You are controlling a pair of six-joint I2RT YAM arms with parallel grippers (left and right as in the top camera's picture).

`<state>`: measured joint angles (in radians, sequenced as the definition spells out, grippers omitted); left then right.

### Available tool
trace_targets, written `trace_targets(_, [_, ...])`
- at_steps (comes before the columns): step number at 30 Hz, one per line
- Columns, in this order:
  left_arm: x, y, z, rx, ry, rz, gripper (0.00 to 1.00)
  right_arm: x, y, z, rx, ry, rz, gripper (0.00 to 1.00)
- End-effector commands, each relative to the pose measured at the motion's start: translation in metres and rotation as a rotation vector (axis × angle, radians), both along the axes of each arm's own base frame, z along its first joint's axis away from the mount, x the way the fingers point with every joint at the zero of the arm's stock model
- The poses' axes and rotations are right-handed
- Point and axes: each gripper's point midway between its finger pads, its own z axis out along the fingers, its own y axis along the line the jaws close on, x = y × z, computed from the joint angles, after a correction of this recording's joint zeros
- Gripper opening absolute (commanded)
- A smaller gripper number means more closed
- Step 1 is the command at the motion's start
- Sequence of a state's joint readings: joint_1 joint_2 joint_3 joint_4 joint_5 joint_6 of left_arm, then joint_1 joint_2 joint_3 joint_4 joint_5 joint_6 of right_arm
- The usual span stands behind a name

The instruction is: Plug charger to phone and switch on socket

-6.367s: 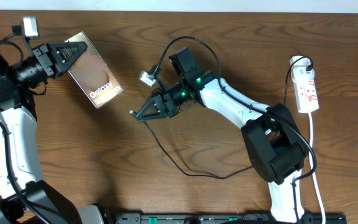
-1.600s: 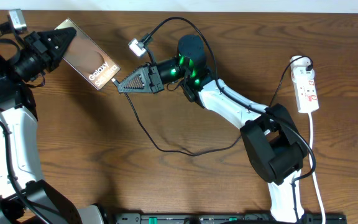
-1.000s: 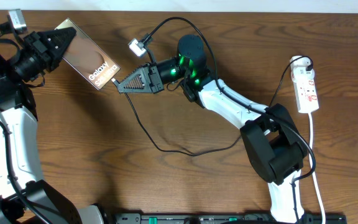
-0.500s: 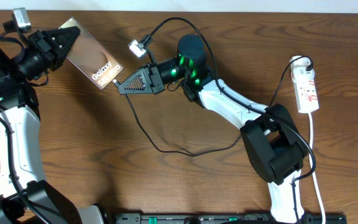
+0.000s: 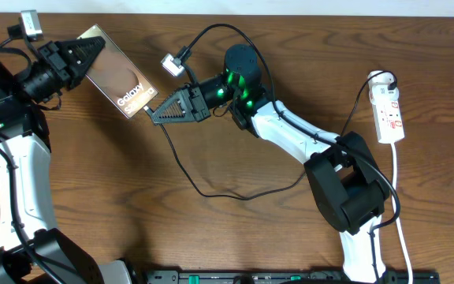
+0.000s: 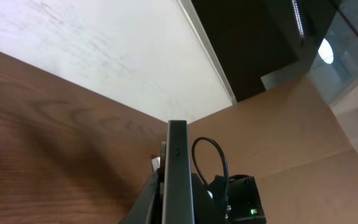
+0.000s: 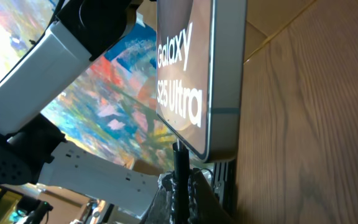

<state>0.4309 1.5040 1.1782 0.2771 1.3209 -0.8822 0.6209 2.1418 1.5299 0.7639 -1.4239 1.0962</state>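
**Charger tip at the phone's lower edge; both grippers clenched on their loads.**
You have the socket [image 5: 389,114] near the right edge of the table [image 5: 235,244], well apart from the work. The charger [image 5: 203,189] lies in a slack loop between the arms. Your left gripper [image 5: 93,51] grasps the phone [image 5: 119,81] by its upper end. Your right gripper [image 5: 153,117] pinches the charger's tip against the phone's bottom edge. Since a second ago, the phone has shifted slightly toward the right gripper.

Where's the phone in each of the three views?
Overhead: phone at upper left, set diagonally, screen showing.
Left wrist: phone at bottom centre, seen edge-on.
Right wrist: phone at upper centre, "Galaxy S25 Ultra" text readable.
Shared landmark: the brown wood table appears in all three.
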Motion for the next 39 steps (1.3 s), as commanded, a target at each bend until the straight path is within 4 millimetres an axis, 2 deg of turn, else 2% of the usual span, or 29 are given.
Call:
trace_targets(1, [-0.015, -0.016, 0.006, -0.002, -0.024, -0.119, 0.07, 0.012, 0.003, 0.013, 0.024, -0.009, -0.081, 0.01])
trace_targets(19, [-0.017, -0.019, 0.007, -0.001, -0.029, -0.139, 0.07, 0.014, 0.004, 0.013, 0.026, -0.010, -0.092, 0.01])
trace_targets(27, [-0.016, -0.032, 0.007, 0.007, -0.037, -0.163, 0.08, 0.015, 0.004, 0.014, 0.027, -0.008, -0.102, 0.01])
trace_targets(39, [-0.015, -0.032, 0.006, 0.012, -0.042, -0.156, 0.07, 0.020, 0.006, 0.014, 0.030, -0.004, -0.127, 0.01])
